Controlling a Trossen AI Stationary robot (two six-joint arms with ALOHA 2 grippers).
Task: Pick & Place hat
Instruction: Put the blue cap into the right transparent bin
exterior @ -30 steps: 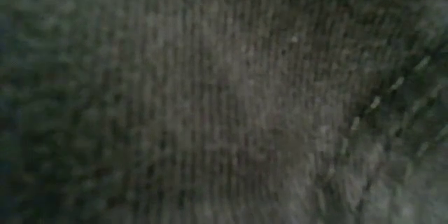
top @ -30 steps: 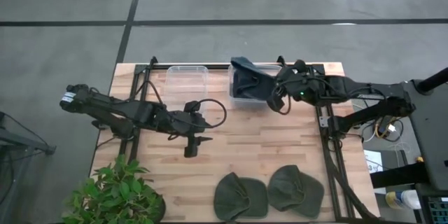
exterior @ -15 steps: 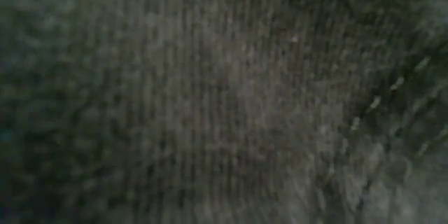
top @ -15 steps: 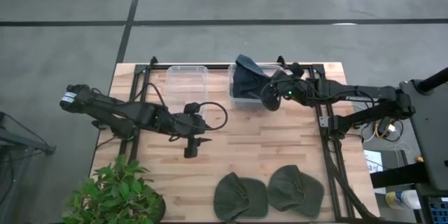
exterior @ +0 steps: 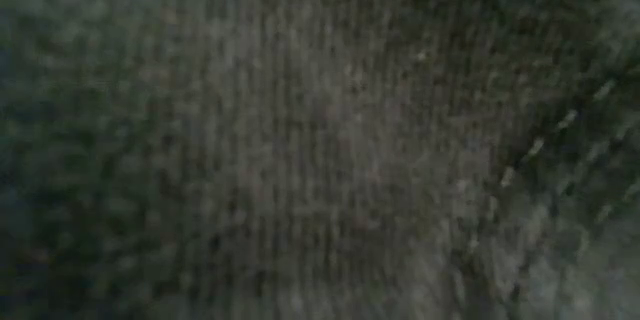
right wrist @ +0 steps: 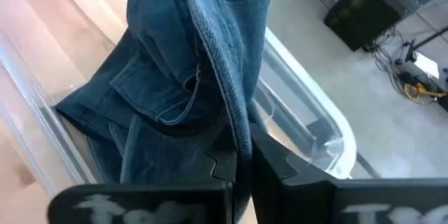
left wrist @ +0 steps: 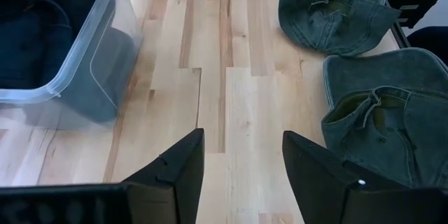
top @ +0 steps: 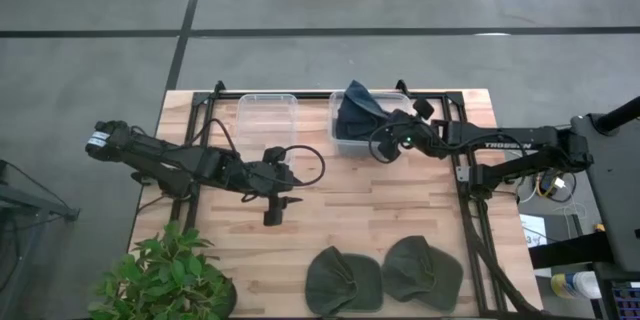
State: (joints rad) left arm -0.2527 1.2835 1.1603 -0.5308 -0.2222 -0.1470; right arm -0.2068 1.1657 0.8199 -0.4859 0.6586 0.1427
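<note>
A dark blue denim hat point(top: 357, 110) sits bunched in the right clear bin point(top: 340, 145), and its top reaches past the bin's far rim. My right gripper point(top: 384, 133) is beside it over the bin, shut on the hat point(right wrist: 175, 77). My left gripper point(top: 272, 214) waits open over the middle of the table point(top: 400, 200), its fingers point(left wrist: 175, 171) empty. Two green hats point(top: 343, 280) point(top: 421, 272) lie by the table's near edge. Green cloth point(exterior: 320, 140) fills the low view. My right gripper pinches a fold of the blue hat's edge point(right wrist: 241, 129) between its two fingers point(right wrist: 222, 166), slanting down from the table's right. The hat stands up beyond the fingers, and its lower part point(right wrist: 126, 133) rests inside the bin.
An empty clear bin point(top: 267, 118) stands left of the right bin. A potted plant point(top: 165, 275) sits at the near left corner. Black frame rails point(top: 470, 210) run along the table's sides. Bare wood lies between the bins and the green hats.
My right gripper has shifted slightly toward the table's left and near side, staying shut on the blue hat. The hat has drawn narrower and now stands more upright over the right bin.
</note>
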